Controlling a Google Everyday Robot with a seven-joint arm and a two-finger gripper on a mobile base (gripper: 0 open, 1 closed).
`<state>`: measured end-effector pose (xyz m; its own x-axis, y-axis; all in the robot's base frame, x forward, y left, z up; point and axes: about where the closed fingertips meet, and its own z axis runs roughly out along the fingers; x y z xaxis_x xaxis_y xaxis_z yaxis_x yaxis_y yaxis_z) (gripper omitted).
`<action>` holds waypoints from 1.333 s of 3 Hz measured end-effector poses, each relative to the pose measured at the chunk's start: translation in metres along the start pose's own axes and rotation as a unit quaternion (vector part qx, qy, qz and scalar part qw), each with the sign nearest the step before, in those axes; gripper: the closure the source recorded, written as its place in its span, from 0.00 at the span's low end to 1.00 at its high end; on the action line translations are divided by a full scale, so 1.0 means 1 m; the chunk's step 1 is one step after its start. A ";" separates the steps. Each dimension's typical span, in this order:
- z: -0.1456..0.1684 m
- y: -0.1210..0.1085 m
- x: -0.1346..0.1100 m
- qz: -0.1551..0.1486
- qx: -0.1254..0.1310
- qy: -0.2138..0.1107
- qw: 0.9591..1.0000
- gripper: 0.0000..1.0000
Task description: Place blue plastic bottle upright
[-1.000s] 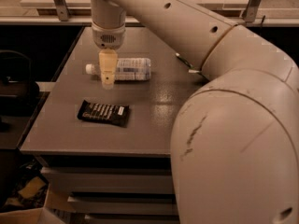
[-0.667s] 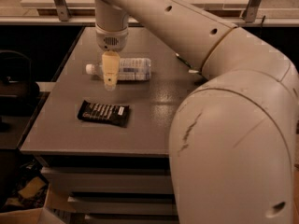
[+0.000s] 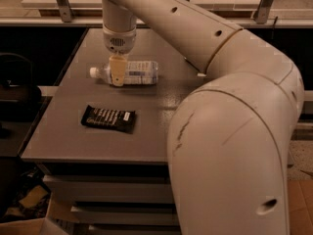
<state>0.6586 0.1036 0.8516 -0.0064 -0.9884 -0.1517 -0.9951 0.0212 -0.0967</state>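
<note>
Since the jaws have edged a little rightward over the last second, from the neck end toward the shoulder of the bottle (image 3: 137, 73), they now hang low at its capped end, over the far left of the bench (image 3: 63, 136). The bottle itself is unmoved.
Reading: approach about complete; grasp unconfirmed; lift and righting not yet done.
Jaws: opening cannot be told, nor whether they hold anything.
Bottle: on its side, cap (image 3: 93, 72) pointing left; clear body; white label printed blue; no dents apparent.
Bar (image 3: 108, 118): black wrapper, flat, nearer the front edge, well apart from the bottle.
</note>
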 end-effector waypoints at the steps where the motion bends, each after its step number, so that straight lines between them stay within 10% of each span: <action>1: -0.003 -0.004 -0.002 0.005 0.004 0.003 1.000 0.64; 3: -0.032 -0.006 -0.012 -0.006 0.023 -0.026 0.999 1.00; 4: -0.064 -0.004 -0.018 -0.002 0.036 -0.080 0.996 1.00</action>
<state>0.6560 0.1117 0.9177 0.0197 -0.9520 -0.3054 -0.9854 0.0332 -0.1671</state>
